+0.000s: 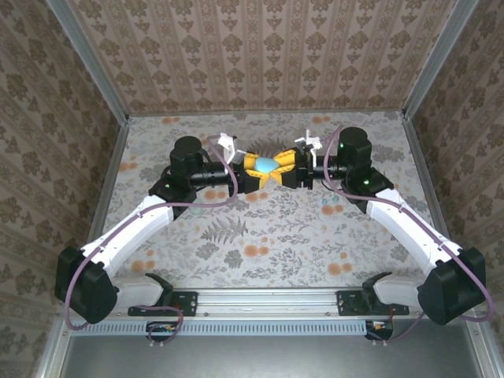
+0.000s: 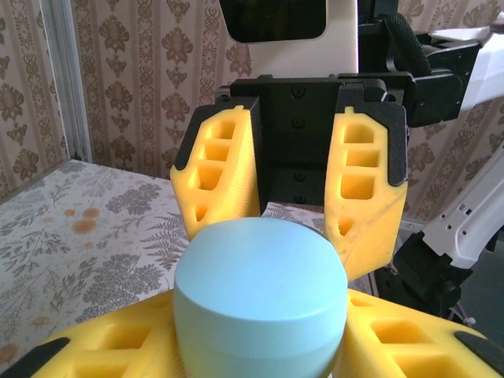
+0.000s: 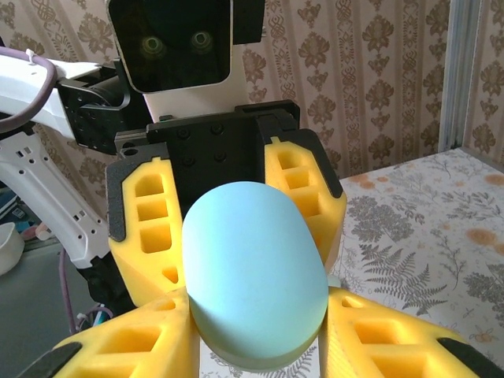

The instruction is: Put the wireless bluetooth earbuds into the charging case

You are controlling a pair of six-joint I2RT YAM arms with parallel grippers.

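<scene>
From above, the charging case [image 1: 266, 164], a small light teal oval, is held up off the flowered desk [image 1: 260, 244], over its far middle. The left claw [image 1: 258, 171] reaches the case from the left and the right claw [image 1: 277, 171] from the right, so the yellow fingers of both meet around it. Two tiny pale specks [image 1: 325, 209] lie on the desk to the right of the case, nearer the arm bases. They are too small to make out.

In the left wrist view, the case [image 2: 260, 291] sits low in the middle, its rounded top and side seam showing. The left claw [image 2: 260, 315] is part open around it, with one yellow finger on each side. Behind the case, the right claw [image 2: 281, 248] faces the camera, its fingers straddling the far end.

In the right wrist view, the case [image 3: 252, 236] shows its broad oval face. The right claw [image 3: 258, 303] is clamped on its lower end, a finger on each side. Behind the case, the left claw [image 3: 248, 260] flanks it with its yellow fingers. The desk [image 3: 425, 228] lies to the right of the case.
</scene>
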